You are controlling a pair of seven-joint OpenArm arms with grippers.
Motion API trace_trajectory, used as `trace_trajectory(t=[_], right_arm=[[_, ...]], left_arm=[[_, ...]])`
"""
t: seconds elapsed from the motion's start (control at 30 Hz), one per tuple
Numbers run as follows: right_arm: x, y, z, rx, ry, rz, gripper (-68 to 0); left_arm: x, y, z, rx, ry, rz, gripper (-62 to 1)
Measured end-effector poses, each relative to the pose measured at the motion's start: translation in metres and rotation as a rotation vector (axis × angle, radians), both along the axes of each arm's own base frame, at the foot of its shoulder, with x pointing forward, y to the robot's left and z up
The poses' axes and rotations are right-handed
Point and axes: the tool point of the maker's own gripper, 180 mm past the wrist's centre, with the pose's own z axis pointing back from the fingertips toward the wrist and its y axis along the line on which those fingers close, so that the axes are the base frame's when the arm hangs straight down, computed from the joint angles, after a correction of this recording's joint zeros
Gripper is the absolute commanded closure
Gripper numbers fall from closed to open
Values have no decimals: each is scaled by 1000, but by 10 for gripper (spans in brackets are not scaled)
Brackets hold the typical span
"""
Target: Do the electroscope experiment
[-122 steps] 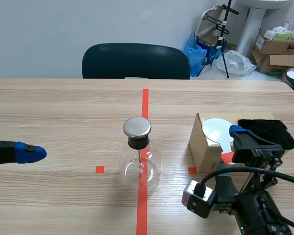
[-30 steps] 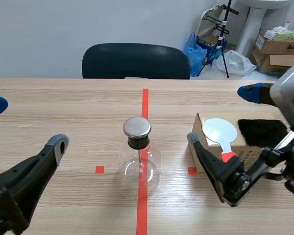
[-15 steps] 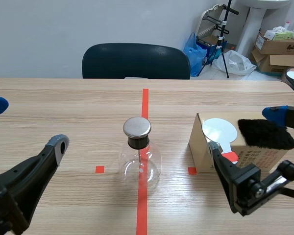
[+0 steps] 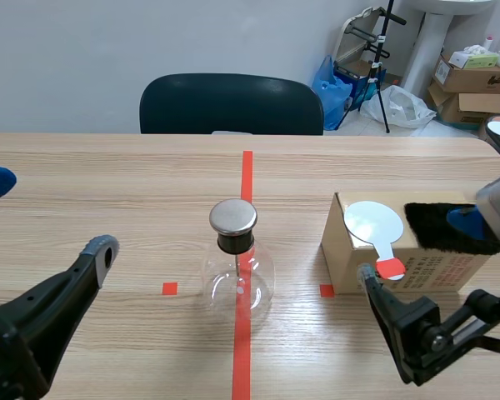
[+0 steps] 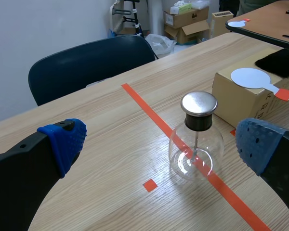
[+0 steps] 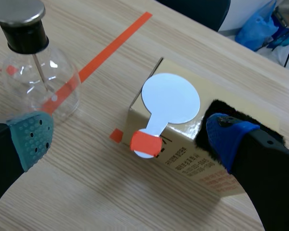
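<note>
Hovering my released right end effector (image 6: 129, 137) above the box (image 6: 202, 159), I judge the white paddle (image 6: 169, 98) lying on it light and flimsy, best pinched by its red handle (image 6: 145, 143).

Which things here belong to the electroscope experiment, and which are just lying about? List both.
Job: glass electroscope flask, white disc paddle, black fur cloth.
Lying about: dark chair, stacked cardboard boxes, plastic bags.

Dark chair (image 4: 231, 103) at far side; behind it blue bag (image 4: 332, 82), tripod (image 4: 382, 67), white bag (image 4: 404, 107), cardboard boxes (image 4: 471, 79).
</note>
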Motion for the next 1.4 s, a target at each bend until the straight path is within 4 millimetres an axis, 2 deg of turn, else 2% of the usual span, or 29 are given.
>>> trace_trajectory(t=[0.43,0.7,1.4], right_arm=[[0,0,1,3,-5,1,-679],[2,4,14,38,-71,16,-679],[2,4,14,38,-71,16,-679]], left_arm=[[0,0,0,0,0,0,-623],[0,0,0,0,0,0,-623],[0,0,0,0,0,0,-623]])
